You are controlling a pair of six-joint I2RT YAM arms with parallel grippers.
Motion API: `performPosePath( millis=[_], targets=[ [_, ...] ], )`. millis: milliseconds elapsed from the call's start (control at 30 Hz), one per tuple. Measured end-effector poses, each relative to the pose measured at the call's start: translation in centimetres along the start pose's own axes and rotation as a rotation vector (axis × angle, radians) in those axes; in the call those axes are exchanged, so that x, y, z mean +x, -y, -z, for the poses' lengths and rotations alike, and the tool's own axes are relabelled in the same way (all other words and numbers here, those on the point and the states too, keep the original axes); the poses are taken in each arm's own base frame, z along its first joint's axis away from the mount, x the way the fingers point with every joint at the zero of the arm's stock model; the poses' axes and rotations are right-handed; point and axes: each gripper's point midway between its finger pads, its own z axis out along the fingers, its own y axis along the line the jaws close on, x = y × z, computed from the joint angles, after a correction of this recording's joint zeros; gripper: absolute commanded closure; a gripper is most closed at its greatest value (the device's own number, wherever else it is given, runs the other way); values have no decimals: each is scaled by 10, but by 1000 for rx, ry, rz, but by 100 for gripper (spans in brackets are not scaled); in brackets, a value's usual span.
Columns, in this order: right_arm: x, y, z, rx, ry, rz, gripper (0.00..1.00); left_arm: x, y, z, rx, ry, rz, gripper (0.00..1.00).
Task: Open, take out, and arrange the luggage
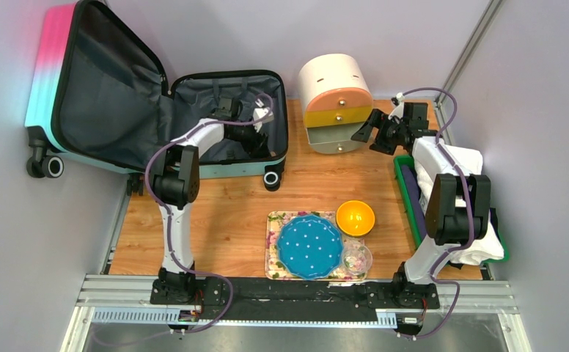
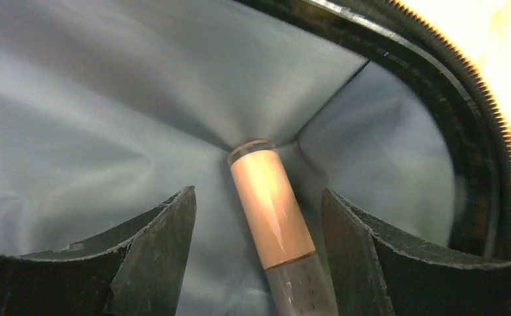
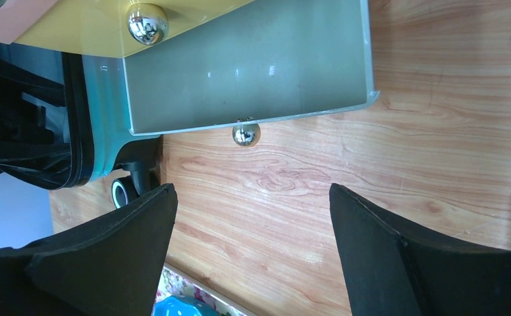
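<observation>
A wood-grain surface [image 1: 223, 220] is enclosed on three sides by plain pale lilac walls [image 1: 215, 37]. An aluminium rail [image 1: 120, 290] is fixed along its near edge. Even light is cast throughout.

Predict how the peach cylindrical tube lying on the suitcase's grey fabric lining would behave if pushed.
Round and smooth, the peach cylindrical tube probably rolls sideways easily. Its glossy sheen suggests a slippery grip. The creased grey fabric lining might slow it.
</observation>
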Motion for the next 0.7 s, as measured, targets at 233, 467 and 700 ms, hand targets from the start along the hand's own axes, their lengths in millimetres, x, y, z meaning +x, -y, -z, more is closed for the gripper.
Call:
performPosePath(
  millis=[233, 467, 700],
  targets=[
    [-3, 1, 2, 11, 2, 0, 11, 36, -12, -29, -87, -108, -58, 41],
    [-3, 3, 2, 21, 3, -1, 11, 22, -40, -37, -223, -35, -86, 75],
    [-3, 4, 3, 29, 4, -3, 11, 7, -94, -5, -413, 166, 99, 96]
  ],
)
